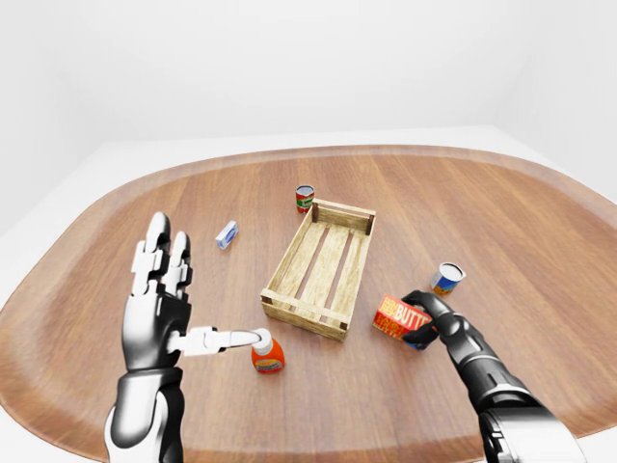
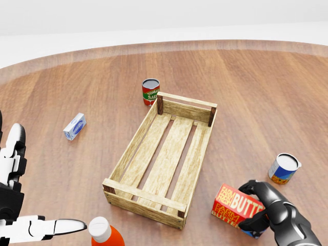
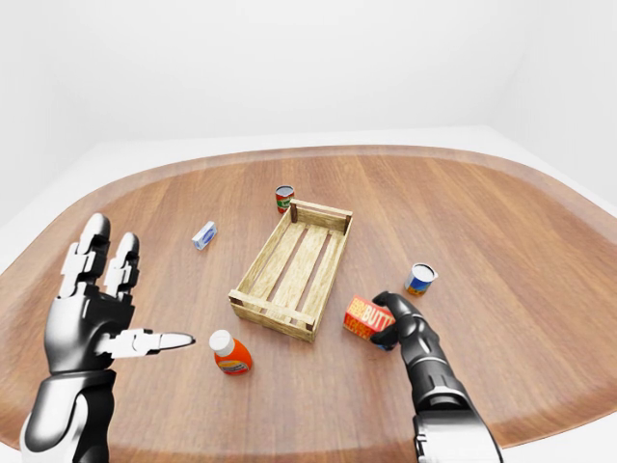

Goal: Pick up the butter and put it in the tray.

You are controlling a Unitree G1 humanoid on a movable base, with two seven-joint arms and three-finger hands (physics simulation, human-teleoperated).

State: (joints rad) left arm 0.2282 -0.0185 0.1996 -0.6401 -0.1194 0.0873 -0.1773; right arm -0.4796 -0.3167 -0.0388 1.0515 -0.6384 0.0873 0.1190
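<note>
r hand (image 2: 259, 207) fingers curled round butter (image 2: 237, 205), box end hidden.

Round wooden table (image 2: 266, 87). On it: slatted tray (image 2: 163, 159), butter (image 2: 237, 207), two cans (image 2: 150, 91) (image 2: 283, 168), small carton (image 2: 75, 126), orange bottle (image 2: 105, 233).

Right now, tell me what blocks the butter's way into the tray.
Nothing visible does. The right hand has its fingers curled round the butter, and bare table lies between it and the tray; only the tray's low side wall must be cleared.
</note>
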